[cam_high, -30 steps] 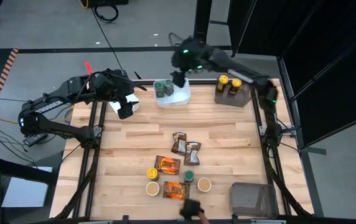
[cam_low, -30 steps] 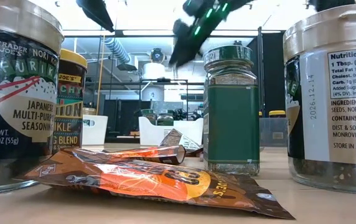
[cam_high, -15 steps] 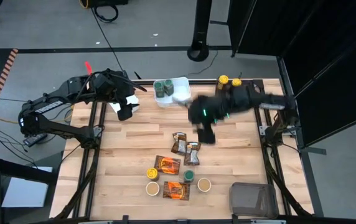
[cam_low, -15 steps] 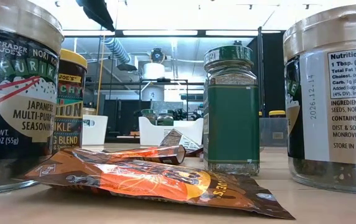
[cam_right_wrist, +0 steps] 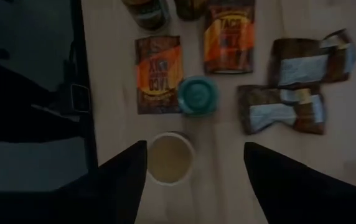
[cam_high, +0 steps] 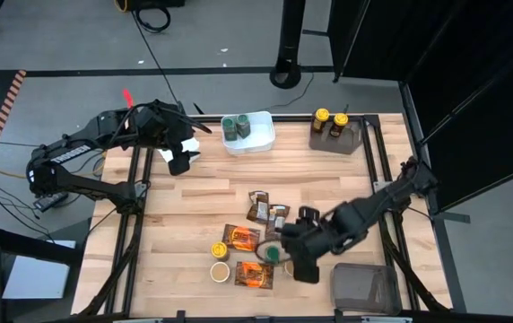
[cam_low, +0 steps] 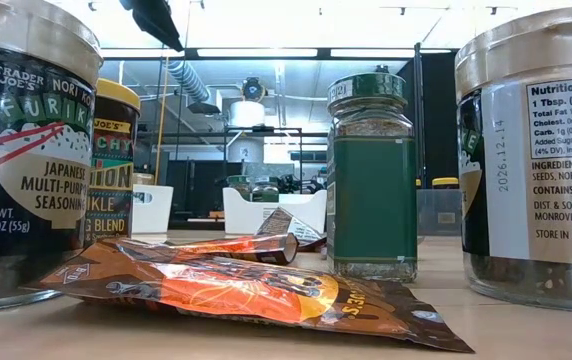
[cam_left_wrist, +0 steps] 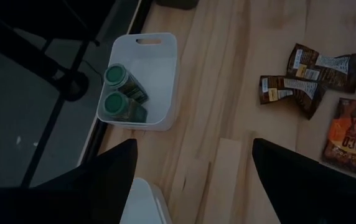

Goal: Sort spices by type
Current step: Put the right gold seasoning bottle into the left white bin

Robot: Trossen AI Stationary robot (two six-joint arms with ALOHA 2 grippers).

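A robotics lab or workshop: a wooden tabletop (cam_high: 203,202) in a black metal frame (cam_high: 391,233), cables (cam_high: 153,13) on grey floor, ceiling ducting (cam_low: 188,82) and strip lights (cam_low: 256,52) behind.

High view: overhead, straight down, far enough to take in the whole table (cam_high: 185,206) and both arms. Low view: at tabletop height, level across the wood, very close to a green-lidded jar (cam_low: 370,175) at centre right and a foil packet (cam_low: 256,290) along the lower frame. Left wrist view: angled down over a white tub (cam_left_wrist: 142,81) at upper left. Right wrist view: straight down, close above the same green-lidded jar and packets, shared with high and low views.
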